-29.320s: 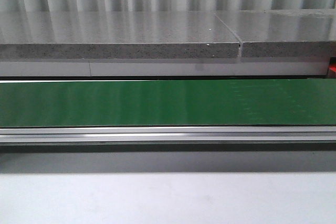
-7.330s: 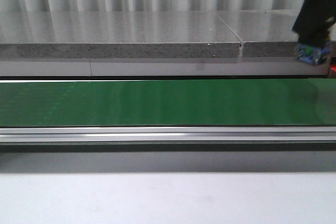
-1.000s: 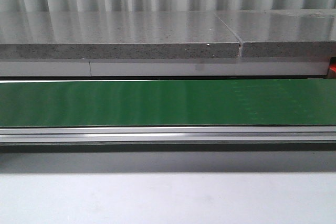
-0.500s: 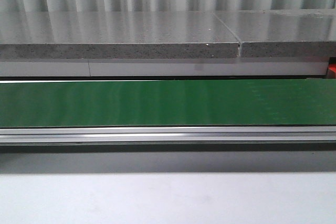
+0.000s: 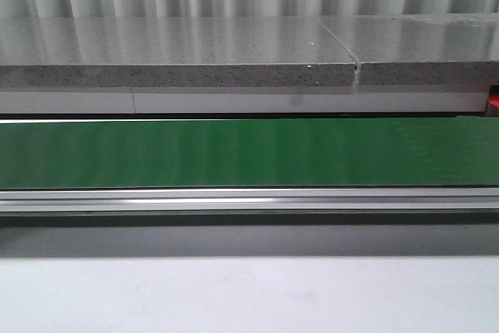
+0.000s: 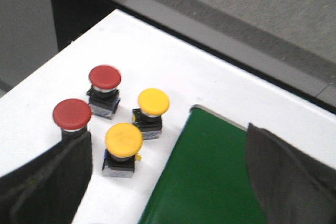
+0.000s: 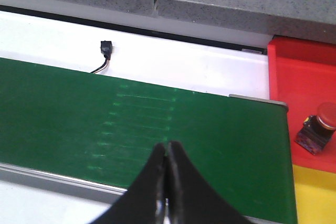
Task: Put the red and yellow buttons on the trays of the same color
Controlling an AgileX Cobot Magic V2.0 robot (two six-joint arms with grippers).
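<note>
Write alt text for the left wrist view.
Four push buttons stand clustered on a white surface: two red buttons and two yellow buttons. The end of a green belt lies beside them. The left claw is open, its dark fingers at the frame's lower corners, empty.

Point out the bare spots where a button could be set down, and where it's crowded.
Free: the whole green belt; the yellow tray; most of the red tray, apart from the red button lying there. Crowded: the white surface by the belt end, where two red and two yellow buttons cluster.
</note>
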